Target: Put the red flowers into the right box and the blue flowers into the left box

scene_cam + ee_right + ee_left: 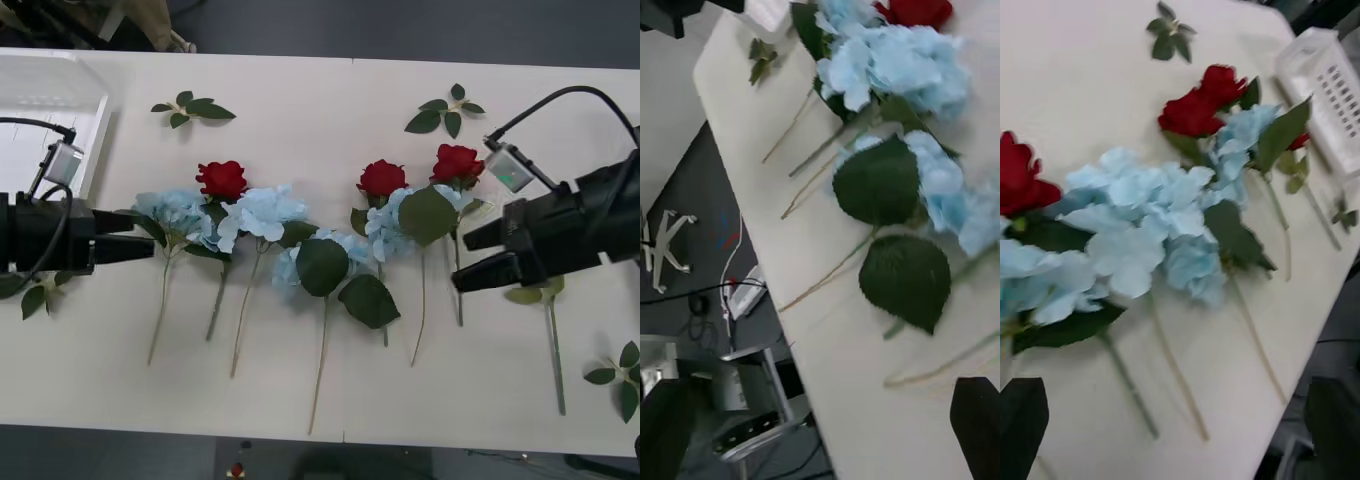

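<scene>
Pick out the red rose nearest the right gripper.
The rightmost rose, under the right gripper. The other three roses lie farther toward the left gripper.

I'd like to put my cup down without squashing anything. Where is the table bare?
Bare table lies beyond the flower heads, between the two leaf sprigs. The middle is crowded: red flowers and blue flowers overlap, flanked by the left gripper and right gripper.

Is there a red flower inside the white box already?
No, all four red flowers lie on the table, and the white box holds none.
</scene>
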Controlling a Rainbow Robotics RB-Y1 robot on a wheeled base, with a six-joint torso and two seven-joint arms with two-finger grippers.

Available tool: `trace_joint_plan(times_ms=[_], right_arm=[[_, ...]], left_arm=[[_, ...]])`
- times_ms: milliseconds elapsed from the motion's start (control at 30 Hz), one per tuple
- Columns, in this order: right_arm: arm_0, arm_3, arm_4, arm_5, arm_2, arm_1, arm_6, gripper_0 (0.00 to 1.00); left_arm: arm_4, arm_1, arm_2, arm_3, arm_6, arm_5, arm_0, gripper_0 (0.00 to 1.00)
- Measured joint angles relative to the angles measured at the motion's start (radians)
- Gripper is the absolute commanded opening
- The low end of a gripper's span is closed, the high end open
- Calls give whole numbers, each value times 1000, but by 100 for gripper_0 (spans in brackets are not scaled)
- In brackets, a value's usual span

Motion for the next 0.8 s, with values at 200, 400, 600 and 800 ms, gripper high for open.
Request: trace_joint_plan(times_ms=[200, 400, 600, 800], right_arm=[[97, -72, 62, 71, -132, -25, -281, 100], [158, -76, 237, 98, -186, -53, -419, 100], [165, -58, 384, 14, -162, -95, -581, 100], [165, 67, 439, -109, -109, -111, -588, 100]], left_arm=[[-197, 26, 0, -3, 171, 0, -39, 100], [-428, 25, -21, -27, 366, 0, -81, 100], [-591, 25, -154, -29, 509, -18, -144, 100], [-732, 25, -319, -29, 626, -67, -209, 100]])
